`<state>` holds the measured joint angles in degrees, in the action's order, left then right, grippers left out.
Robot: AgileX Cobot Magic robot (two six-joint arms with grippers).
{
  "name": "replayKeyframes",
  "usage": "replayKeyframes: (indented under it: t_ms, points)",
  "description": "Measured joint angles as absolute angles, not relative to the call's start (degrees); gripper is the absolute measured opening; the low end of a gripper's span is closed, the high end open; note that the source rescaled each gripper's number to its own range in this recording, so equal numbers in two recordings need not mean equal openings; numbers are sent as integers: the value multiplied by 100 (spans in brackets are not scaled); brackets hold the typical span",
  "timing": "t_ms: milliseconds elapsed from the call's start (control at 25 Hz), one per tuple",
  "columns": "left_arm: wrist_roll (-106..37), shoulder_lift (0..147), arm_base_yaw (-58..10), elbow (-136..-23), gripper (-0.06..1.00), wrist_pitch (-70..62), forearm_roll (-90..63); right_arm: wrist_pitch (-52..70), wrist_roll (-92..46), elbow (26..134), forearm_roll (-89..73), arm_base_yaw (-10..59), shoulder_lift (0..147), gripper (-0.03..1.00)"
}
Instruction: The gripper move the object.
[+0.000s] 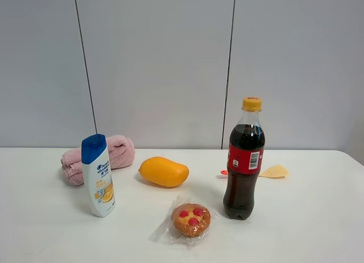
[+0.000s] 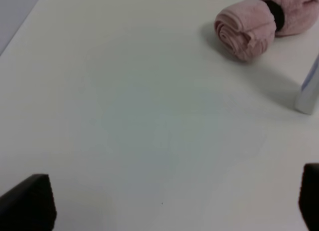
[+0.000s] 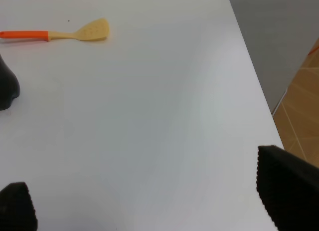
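Note:
The object, a small white shampoo bottle with a blue cap, stands upright on the left of the white table. Neither gripper shows in the exterior high view. In the left wrist view, my left gripper is open, its black fingertips far apart over bare table, and a sliver of the shampoo bottle shows at the frame's edge, well away from the fingers. My right gripper is also open over bare table with nothing between its fingers.
A rolled pink towel lies right behind the shampoo bottle. A mango, a wrapped fruit tart and a cola bottle occupy the middle. A spatula lies behind the cola. The table's right edge is near the right gripper.

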<state>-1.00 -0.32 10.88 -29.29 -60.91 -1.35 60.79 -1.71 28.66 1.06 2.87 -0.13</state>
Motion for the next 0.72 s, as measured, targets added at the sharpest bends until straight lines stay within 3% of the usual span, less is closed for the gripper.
replayKeyframes:
  t_ms: [720]
  points:
    - [-100, -32, 1088, -2929, 100, -6090, -135, 6079, -171, 2866, 106, 287, -13, 100]
